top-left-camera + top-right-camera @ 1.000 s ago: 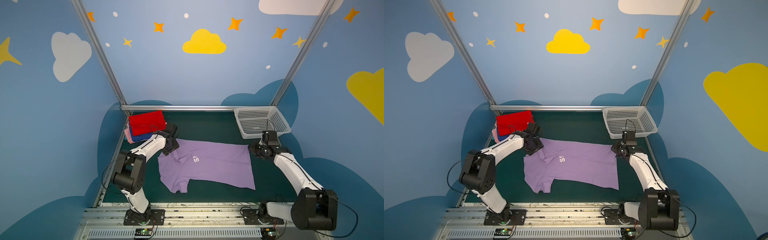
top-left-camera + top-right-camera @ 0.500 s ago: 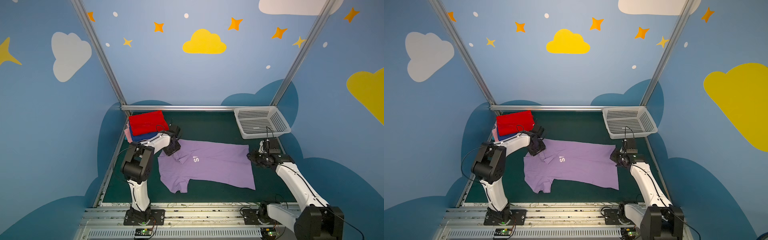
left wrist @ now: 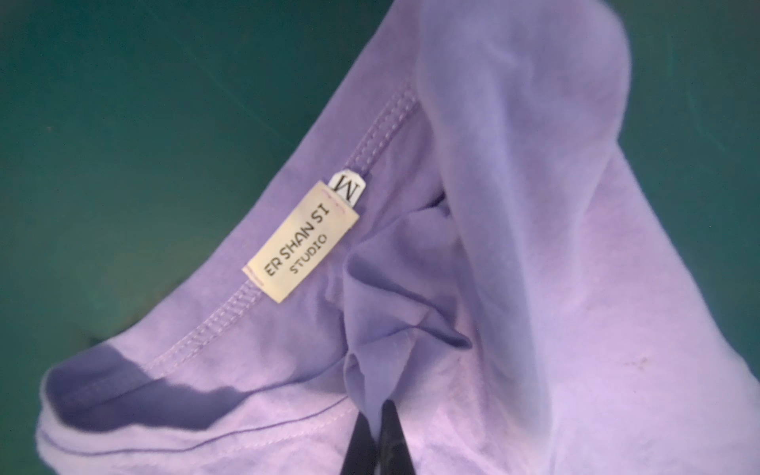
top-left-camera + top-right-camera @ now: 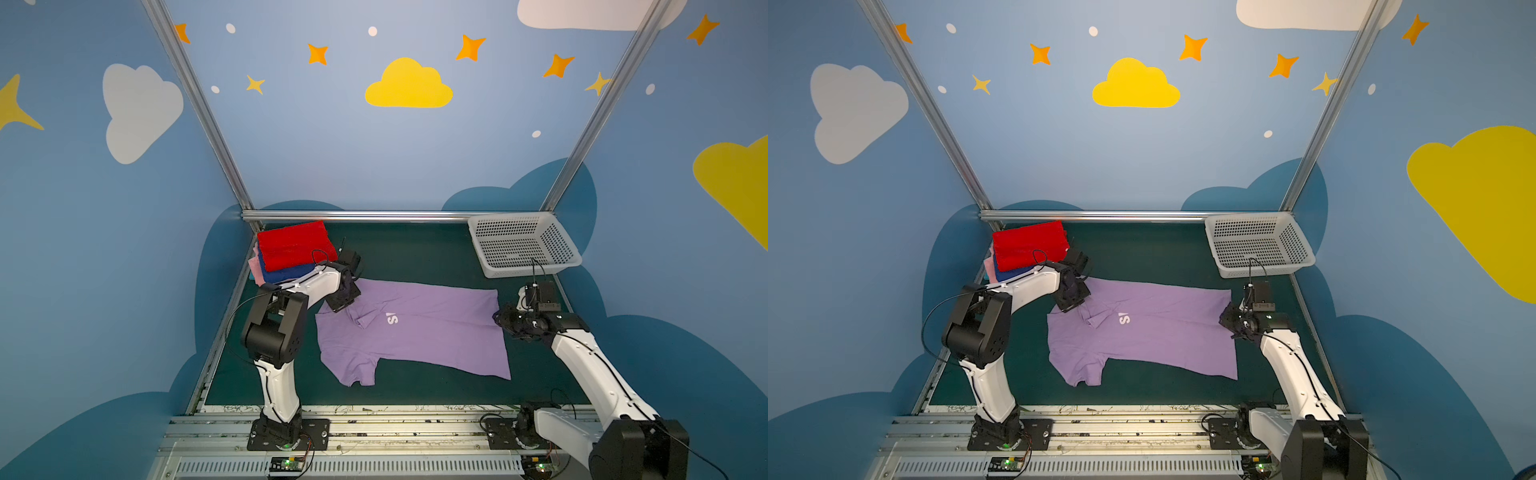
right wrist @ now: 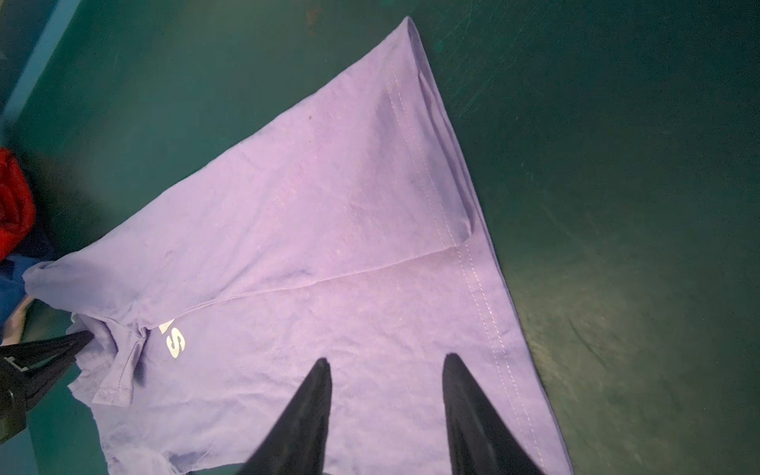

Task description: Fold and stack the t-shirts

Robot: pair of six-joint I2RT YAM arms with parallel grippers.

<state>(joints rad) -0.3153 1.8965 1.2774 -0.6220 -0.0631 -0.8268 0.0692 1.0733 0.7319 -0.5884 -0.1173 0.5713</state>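
The lavender t-shirt lies spread on the green mat, collar to the left, hem to the right, far side partly folded over. My left gripper is shut on a pinch of its cloth beside the collar label. Over the shirt's hem edge my right gripper hangs open, nothing between its fingers. Folded red, blue and pink t-shirts are stacked at the back left.
A white perforated basket stands at the back right, just behind the right arm. A metal rail bounds the mat's far edge. The folded stack sits close behind the left wrist.
My left gripper has closed on the cloth by the collar while its elbow swung inward. The right gripper has moved nearer and slightly left, over the hem, still open.
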